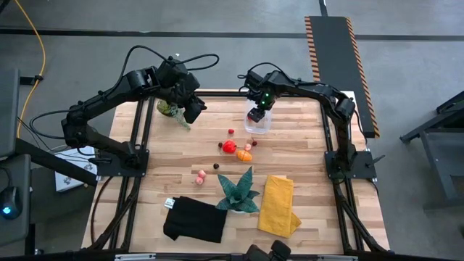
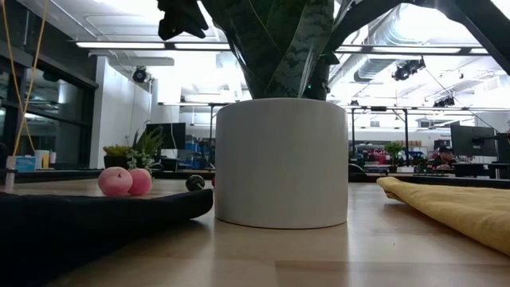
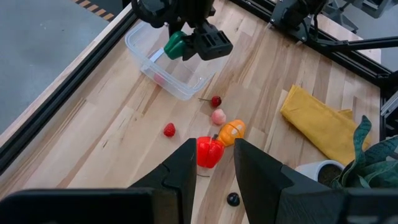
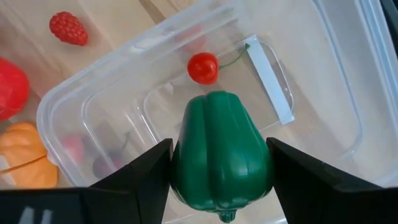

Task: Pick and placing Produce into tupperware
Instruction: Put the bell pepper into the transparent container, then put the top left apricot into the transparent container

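Observation:
The clear tupperware [image 1: 259, 123] stands at the table's far middle, with a red cherry [image 4: 203, 67] lying in it. My right gripper [image 1: 259, 110] hangs over it, opening to let go of a green toy pepper [image 4: 221, 158], which also shows in the left wrist view [image 3: 175, 45]. More produce lies on the wood nearer the middle: a red pepper [image 1: 229, 146], an orange piece [image 1: 244, 154], a raspberry [image 4: 68, 28], two pink fruits [image 2: 123, 181] and a dark ball [image 2: 194, 182]. My left gripper [image 3: 214, 165] is open and empty, raised at the far left [image 1: 193, 109]. My right gripper has the green pepper's two opposite sides [image 4: 181, 163] between its two fingers [image 4: 146, 177]. The fingers come from above, pointing down. The pepper is lifted clear, over the inside of the tupperware [image 4: 323, 93].
A small leafy potted plant [image 1: 172, 110] stands under my left arm. The teal spiky plant in its white pot [image 2: 280, 163] stands near the table's front middle, between a black cloth [image 1: 194, 221] and a folded yellow cloth [image 1: 279, 205].

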Robot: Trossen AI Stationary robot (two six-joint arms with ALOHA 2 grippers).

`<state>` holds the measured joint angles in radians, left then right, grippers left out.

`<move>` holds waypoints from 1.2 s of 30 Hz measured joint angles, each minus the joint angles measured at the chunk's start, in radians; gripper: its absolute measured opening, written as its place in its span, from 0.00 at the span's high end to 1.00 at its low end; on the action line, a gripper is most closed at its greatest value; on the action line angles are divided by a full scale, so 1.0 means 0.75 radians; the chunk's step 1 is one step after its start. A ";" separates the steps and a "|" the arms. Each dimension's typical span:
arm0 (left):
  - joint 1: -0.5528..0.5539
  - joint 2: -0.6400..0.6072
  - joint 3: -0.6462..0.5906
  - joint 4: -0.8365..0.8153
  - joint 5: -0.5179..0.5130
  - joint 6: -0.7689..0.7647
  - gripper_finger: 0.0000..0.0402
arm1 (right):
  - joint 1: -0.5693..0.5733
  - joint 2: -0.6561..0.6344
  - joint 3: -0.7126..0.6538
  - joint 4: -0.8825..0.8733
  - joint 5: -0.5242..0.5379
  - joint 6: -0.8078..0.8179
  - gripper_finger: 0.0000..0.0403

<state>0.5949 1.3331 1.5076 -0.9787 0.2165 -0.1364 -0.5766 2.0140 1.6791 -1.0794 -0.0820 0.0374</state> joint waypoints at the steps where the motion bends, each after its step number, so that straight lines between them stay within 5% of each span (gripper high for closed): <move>1: 0.000 0.000 0.000 0.000 0.000 0.000 0.76 | 0.000 0.000 0.000 0.000 0.000 -0.006 0.42; 36: 0.000 0.000 0.000 -0.008 0.000 0.001 0.76 | -0.007 0.000 0.001 0.024 -0.001 -0.026 0.37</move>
<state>0.5949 1.3331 1.5074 -0.9849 0.2165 -0.1360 -0.5816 2.0140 1.6794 -1.0613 -0.0826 0.0181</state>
